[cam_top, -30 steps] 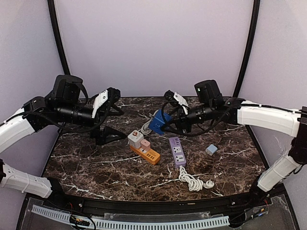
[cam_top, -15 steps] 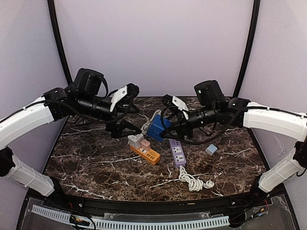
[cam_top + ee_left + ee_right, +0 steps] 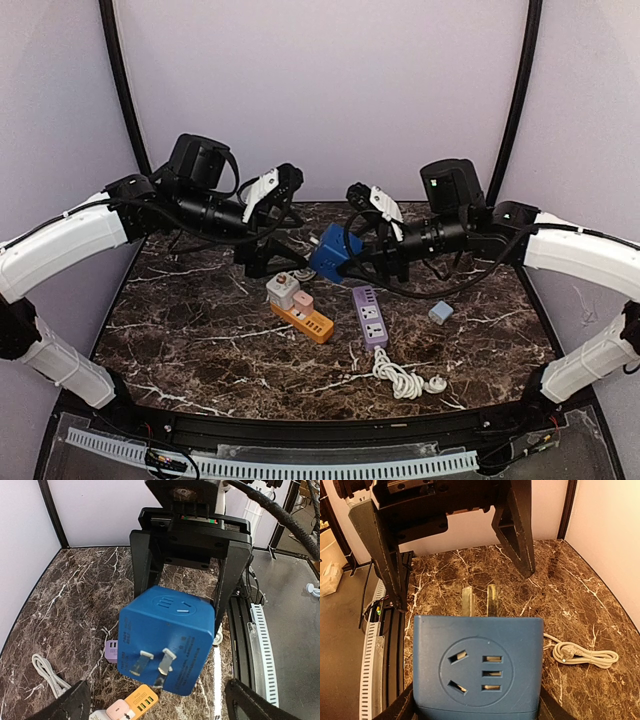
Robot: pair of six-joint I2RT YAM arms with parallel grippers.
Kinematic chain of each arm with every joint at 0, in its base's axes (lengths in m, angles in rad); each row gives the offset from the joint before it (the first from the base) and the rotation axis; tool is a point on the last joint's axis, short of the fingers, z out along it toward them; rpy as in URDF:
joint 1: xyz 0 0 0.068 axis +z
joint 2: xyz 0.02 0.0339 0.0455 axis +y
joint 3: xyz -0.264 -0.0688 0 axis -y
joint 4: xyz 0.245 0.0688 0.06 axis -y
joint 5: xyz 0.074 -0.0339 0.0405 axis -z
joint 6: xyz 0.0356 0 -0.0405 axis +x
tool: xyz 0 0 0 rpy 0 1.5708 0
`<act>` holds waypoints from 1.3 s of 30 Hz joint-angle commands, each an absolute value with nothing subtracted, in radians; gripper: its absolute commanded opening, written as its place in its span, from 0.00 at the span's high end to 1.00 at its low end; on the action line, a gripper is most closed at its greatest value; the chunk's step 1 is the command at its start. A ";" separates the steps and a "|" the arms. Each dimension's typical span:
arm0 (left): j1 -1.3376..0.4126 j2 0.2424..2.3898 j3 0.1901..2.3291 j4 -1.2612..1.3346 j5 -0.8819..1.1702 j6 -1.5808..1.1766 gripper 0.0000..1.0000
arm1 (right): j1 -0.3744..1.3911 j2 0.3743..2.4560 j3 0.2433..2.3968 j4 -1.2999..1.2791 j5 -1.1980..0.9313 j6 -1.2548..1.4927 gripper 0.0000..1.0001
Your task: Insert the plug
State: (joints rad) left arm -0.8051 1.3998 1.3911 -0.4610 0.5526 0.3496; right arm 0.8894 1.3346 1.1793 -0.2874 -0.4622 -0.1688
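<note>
Both arms carry white shells on their long links, the left arm [image 3: 60,240] and the right arm [image 3: 585,255] alike, with black joints, motor housings and wrists. Loose black cables [image 3: 450,288] loop along the forearms. A small white bracket [image 3: 262,184] sits on top of each wrist. The left gripper [image 3: 278,255] and right gripper [image 3: 335,258] are matte black frames dotted with small screws. Their fingers [image 3: 516,530] are flat black wedges tapering to a point. Red and green specks on the right gripper's body may be wiring.
</note>
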 commanded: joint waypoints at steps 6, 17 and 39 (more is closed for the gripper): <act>-0.809 1.416 1.436 -0.406 0.598 0.185 0.08 | 0.901 1.305 1.210 -0.228 -0.512 -0.070 0.62; -0.827 1.400 1.460 -0.482 0.730 0.241 0.10 | 0.957 1.301 1.245 -0.235 -0.507 -0.051 0.61; -0.827 1.398 1.489 -0.558 0.740 0.280 0.14 | 0.979 1.303 1.228 -0.265 -0.580 -0.161 0.62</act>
